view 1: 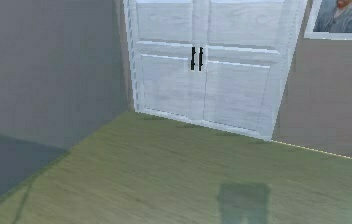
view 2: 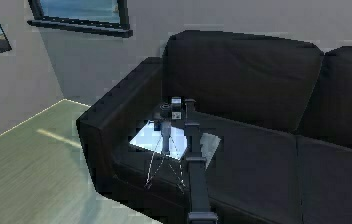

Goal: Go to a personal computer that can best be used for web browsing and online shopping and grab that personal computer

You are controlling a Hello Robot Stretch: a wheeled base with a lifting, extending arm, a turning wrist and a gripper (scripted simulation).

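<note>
Personal computer [view 2: 147,136], pale, flat on black sofa [view 2: 254,80] seat beside armrest [view 2: 109,115], fingers [view 2: 160,155] at it, whether grasping cannot tell

Black over the sofa [view 2: 254,90] all round the thin fingers [view 2: 160,160]; silvery white on the flat slab [view 2: 150,138] right by them, beside the dark arm [view 2: 197,178]. Away from the fingers, white panelled doors [view 1: 224,90] with black handles [view 1: 197,58], streaked olive-green floor [view 1: 174,170], plain grey walls [view 1: 44,70].

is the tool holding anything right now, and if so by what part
Cannot be told. The tool is at a pale flat thing lying on the black sofa seat, so any hold on it, or its place, can't be judged.
</note>
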